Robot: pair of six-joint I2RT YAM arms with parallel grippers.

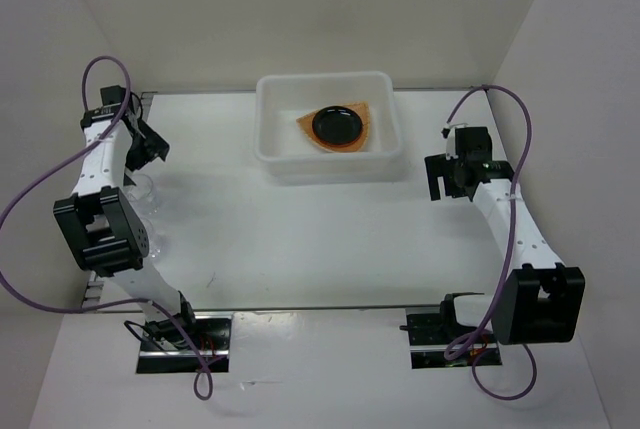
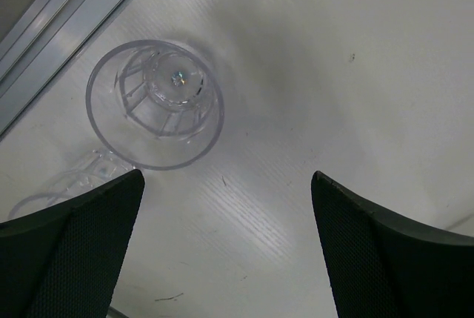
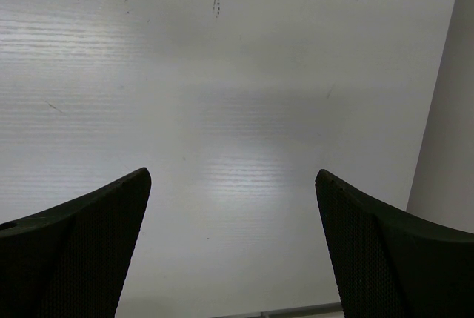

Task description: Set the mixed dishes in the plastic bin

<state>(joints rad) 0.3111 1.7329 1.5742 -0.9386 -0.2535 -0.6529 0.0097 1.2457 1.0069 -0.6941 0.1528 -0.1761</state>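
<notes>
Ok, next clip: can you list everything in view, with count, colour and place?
bin: one, white translucent, far middle of the table.
woven plate: one, tan, inside the bin, lowest in the stack.
orange plate: one, orange, in the bin, only an edge showing under the black plate.
black plate: one, black, top of the stack in the bin.
cups: two, clear, on the table near its left edge; the upright cup stands mouth up, the second cup is partly hidden by a finger.
table: one, white.
left gripper: open, empty, by the cups.
right gripper: open, empty, over bare table on the right.
</notes>
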